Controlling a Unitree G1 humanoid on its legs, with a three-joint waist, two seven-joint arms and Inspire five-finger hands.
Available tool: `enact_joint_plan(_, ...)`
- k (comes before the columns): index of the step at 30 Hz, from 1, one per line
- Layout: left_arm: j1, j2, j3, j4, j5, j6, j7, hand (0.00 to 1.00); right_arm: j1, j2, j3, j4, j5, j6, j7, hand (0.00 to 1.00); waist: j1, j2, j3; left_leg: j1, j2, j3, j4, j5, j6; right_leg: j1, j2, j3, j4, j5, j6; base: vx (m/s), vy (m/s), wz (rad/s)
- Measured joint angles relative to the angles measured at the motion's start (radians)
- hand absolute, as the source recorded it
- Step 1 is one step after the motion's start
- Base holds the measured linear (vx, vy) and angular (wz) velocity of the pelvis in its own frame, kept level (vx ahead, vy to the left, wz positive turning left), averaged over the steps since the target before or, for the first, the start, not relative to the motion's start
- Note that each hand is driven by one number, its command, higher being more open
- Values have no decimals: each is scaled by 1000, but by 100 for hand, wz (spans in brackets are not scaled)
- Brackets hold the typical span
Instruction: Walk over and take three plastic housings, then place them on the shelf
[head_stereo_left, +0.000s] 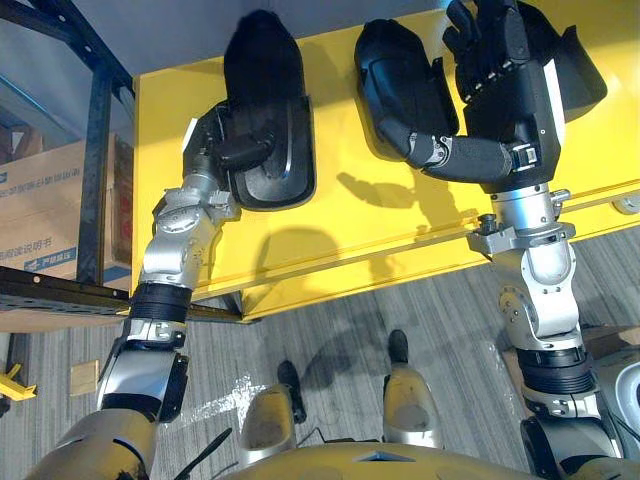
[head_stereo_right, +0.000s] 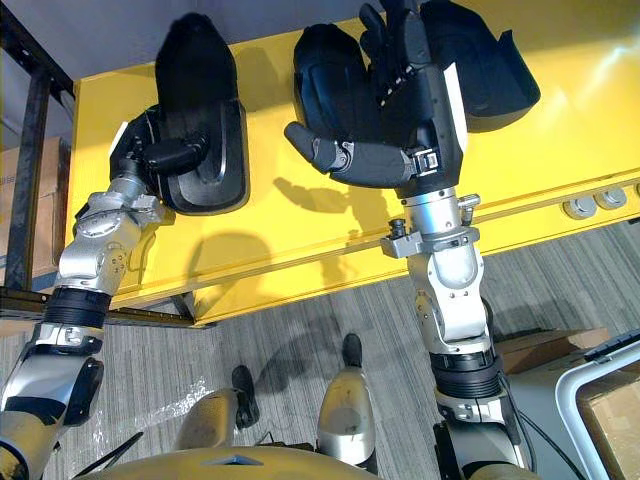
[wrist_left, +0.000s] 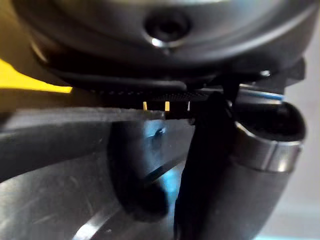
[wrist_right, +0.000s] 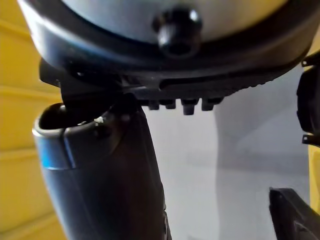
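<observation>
Left eye: left hand (head_stereo_left: 218, 138) has its thumb pinched over the left housing (head_stereo_left: 262, 70)'s rim, near the tabletop (head_stereo_left: 350, 230)'s far left corner. Right eye: right hand (head_stereo_right: 420, 90) spread open above the middle housing (head_stereo_right: 330, 70) and right housing (head_stereo_right: 500, 80), along the far edge. Wrist views agree. Probably light, stiff, slick shells, so grip the rims.

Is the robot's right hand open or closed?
Open. The right hand has straight fingers, its thumb sticks out, and it holds nothing.

matt black plastic housing (head_stereo_left: 262, 55), smooth glossy yellow table (head_stereo_left: 390, 235), brown cardboard box (head_stereo_left: 45, 205), grey wood-grain floor (head_stereo_left: 450, 320)
</observation>
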Motion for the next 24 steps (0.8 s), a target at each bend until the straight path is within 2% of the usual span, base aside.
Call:
enact_joint_plan(5,27,0,1,-23,3,15,-32,100,27,15,0,0,-1,0,0,100,3,0,-1,33,1,-4,-26,9,-4,35,2,-14,-19,2,4,6,-2,6)
enact_joint_plan(8,86,1,5,-73,32,19,-33,100,59,19,-1,-1,-35,0,-7,100,4,0,-8,60,0,0,-56,16,-8,57,5,-18,-36,3,5,12,-1,-1)
enact_joint_plan(11,135,-1,1,-112,70,39,-23,100,100,31,-1,-1,-35,0,-11,100,6,-2,-42,80,0,2,-82,26,-13,75,9,-25,-64,9,13,39,-4,0)
enact_joint_plan(16,215,-15,3,-120,74,59,57,100,141,67,-6,-2,-35,-1,-18,100,7,-11,-116,131,10,15,-135,38,-21,97,21,-30,-69,9,13,48,-6,-5)
enact_joint_plan(20,254,-58,17,-146,76,64,139,100,183,104,-9,-7,-37,-1,-25,100,12,-30,-147,140,9,11,-157,51,-23,115,21,-44,-90,11,16,-20,-19,5)
enact_joint_plan(24,313,-107,21,-203,115,68,192,100,206,117,-7,-7,-38,-1,-34,100,22,-31,-163,155,6,9,-173,61,-24,130,23,-49,-99,12,19,-21,-7,3)
